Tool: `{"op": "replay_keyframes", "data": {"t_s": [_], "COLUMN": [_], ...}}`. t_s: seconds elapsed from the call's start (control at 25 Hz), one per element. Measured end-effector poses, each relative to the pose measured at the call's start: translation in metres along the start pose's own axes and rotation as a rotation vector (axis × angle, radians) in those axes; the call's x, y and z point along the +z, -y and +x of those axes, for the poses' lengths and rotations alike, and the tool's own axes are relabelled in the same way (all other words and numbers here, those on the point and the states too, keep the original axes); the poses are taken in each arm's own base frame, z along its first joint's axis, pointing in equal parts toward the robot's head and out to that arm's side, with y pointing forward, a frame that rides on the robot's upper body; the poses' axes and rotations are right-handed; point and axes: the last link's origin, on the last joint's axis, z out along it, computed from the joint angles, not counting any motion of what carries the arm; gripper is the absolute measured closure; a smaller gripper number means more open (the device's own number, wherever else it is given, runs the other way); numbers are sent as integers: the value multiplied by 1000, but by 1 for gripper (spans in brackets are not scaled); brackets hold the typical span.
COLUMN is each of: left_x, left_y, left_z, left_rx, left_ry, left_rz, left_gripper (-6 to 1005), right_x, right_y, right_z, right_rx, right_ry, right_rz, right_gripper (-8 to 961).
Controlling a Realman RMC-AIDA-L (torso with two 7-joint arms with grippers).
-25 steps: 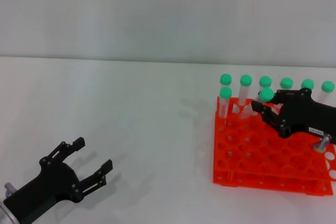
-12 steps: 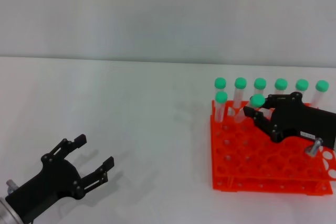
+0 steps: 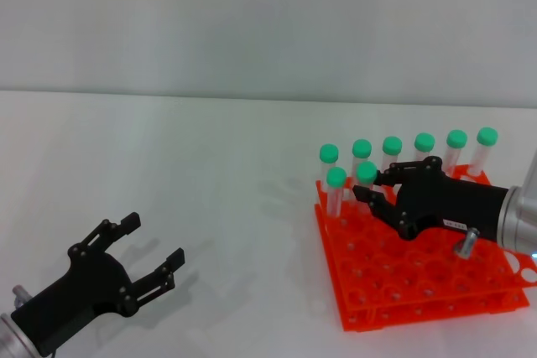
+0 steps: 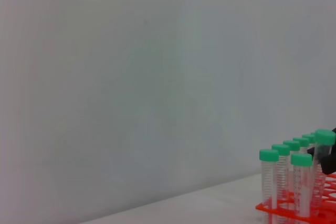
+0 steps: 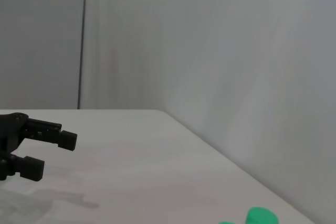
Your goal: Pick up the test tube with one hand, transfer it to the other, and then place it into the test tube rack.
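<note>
While the green-capped test tube point(image 3: 366, 180) is gripped by the right gripper point(image 3: 375, 189) over the orange test tube rack point(image 3: 419, 282) (bench's right edge), insertion seems unfinished; the left gripper point(image 3: 149, 251) is parked, fingers spread, near the front-left corner.

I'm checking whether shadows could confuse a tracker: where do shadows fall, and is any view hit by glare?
Head view: soft, faint shadows lie on the table beside the open left gripper and left of the test tube rack; no glare. Right wrist view: a dim shadow under the left gripper. Left wrist view: even light, no glare.
</note>
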Motion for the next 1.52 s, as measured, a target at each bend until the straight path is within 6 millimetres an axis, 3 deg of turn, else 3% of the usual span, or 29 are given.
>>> {"op": "replay_keyframes", "data": {"t_s": [0.4, 0.6, 0.72, 0.8, 1.04, 1.24, 1.52], "left_x": [0, 0, -2, -4, -11, -20, -22], "left_y": [-1, 1, 4, 7, 22, 36, 44], "left_z": [0, 0, 1, 2, 9, 16, 21], "left_rx": [-2, -3, -4, -3, -12, -42, -38], "left_ry": [0, -6, -13, -22, -88, -174, -247], "left_rz": [0, 12, 35, 58, 187, 341, 461], "left_gripper": [106, 106, 106, 106, 106, 106, 106], "right_x": [5, 2, -12, -32, -95, -155, -202], "right_y": [-3, -3, 2, 8, 25, 25, 4], "right_z": [-7, -11, -15, -15, 2, 37, 85], "right_rx": [-5, 8, 14, 29, 99, 164, 173], "right_ry": [24, 58, 111, 159, 254, 348, 384], "right_rz": [-18, -14, 17, 52, 182, 370, 680], "right_gripper": [689, 458, 319, 227, 77, 78, 77]}}
